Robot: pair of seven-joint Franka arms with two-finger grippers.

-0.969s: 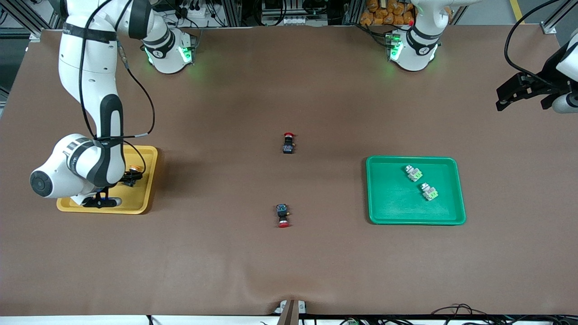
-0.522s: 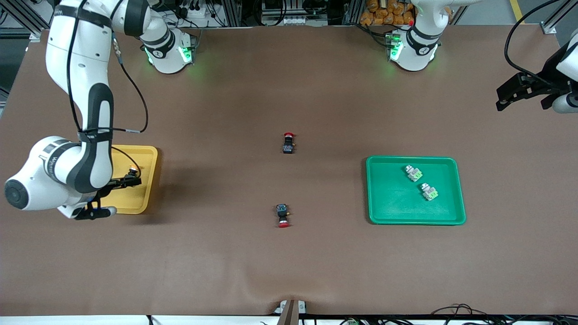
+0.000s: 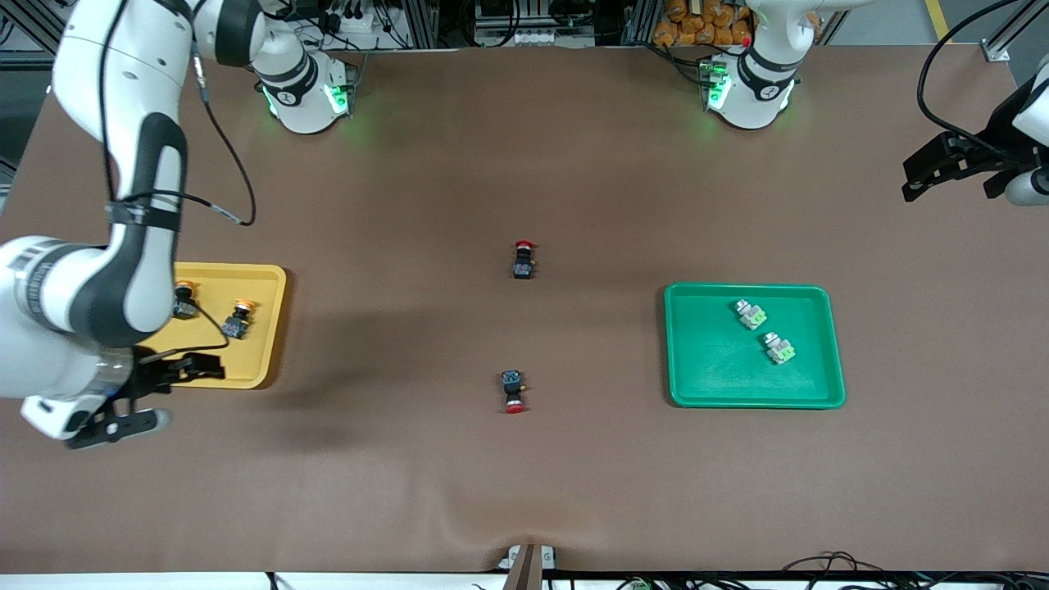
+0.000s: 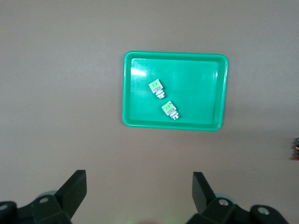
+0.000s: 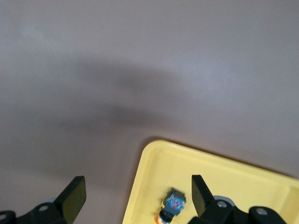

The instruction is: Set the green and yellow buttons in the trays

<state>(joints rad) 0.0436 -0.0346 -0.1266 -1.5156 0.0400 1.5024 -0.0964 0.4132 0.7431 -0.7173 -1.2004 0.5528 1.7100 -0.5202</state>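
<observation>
The right gripper (image 3: pixel 156 392) has moved up and away from the yellow tray (image 3: pixel 262 328). Before, it was low inside the tray, right over a yellow button (image 3: pixel 238 318). Now it hangs over the tray's edge nearest the front camera, with its fingers wide apart and nothing between them. The big white arm has swung toward the table's edge too (it used to hide most of the tray). Now 2 yellow buttons show in the tray, and the second one (image 3: pixel 183 300) was hidden under the arm before.
</observation>
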